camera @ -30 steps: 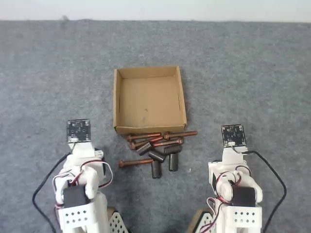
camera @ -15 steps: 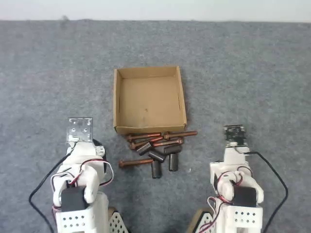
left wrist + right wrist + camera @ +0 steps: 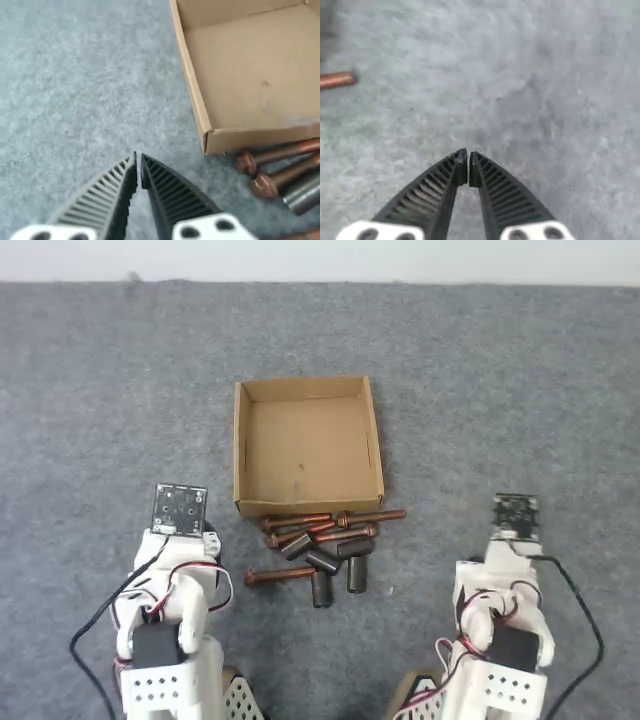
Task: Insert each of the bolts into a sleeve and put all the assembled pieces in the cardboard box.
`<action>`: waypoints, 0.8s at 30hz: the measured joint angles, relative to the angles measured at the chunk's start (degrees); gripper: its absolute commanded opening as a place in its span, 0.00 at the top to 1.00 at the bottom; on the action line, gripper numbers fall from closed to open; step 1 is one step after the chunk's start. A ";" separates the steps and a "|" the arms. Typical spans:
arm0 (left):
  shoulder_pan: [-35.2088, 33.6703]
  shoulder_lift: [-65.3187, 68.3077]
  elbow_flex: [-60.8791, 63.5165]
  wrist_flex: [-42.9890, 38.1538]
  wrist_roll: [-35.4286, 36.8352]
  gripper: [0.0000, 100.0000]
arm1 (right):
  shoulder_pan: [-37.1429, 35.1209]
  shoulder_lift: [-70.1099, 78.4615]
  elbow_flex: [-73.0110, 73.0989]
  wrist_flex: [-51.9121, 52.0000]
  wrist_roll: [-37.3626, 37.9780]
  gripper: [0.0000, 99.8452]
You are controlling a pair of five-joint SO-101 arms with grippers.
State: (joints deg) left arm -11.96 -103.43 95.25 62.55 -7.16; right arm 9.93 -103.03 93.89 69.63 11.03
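Change: over the last second the left arm [image 3: 170, 580] has swung slightly inward toward the pile, and the right arm [image 3: 505, 595] has swung outward, away from it; nothing on the tabletop [image 3: 100, 390] has shifted
Meaning for the task: probably the very start, with no bolt in a sleeve and the cardboard box [image 3: 240, 440] empty; the left arm looks the likelier one to make the first pick
Left end effector [image 3: 138, 162]: tips pressed together, carrying nothing, over bare carpet off the box's near corner, with bolt heads close by
Right end effector [image 3: 468, 157]: tips together, empty, over bare carpet, one bolt tip off to the side
Bolts [image 3: 330, 523]: heaped against the box's front wall, between the arms
Sleeves [image 3: 321, 588]: dark tubes lying among and just before the bolts
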 measured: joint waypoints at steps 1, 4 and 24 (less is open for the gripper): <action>-0.18 0.00 0.00 0.18 0.00 0.98 | -1.05 0.00 -0.62 -1.14 1.32 0.91; -2.64 0.00 0.00 0.44 0.00 0.94 | -3.96 0.00 -3.69 -3.60 0.44 0.90; -8.26 53.01 -19.69 -14.77 0.18 0.91 | -29.19 66.29 -38.86 -11.16 -16.26 0.89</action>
State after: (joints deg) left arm -20.22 -50.42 75.56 47.78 -6.99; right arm -19.25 -36.75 55.03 58.46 -5.23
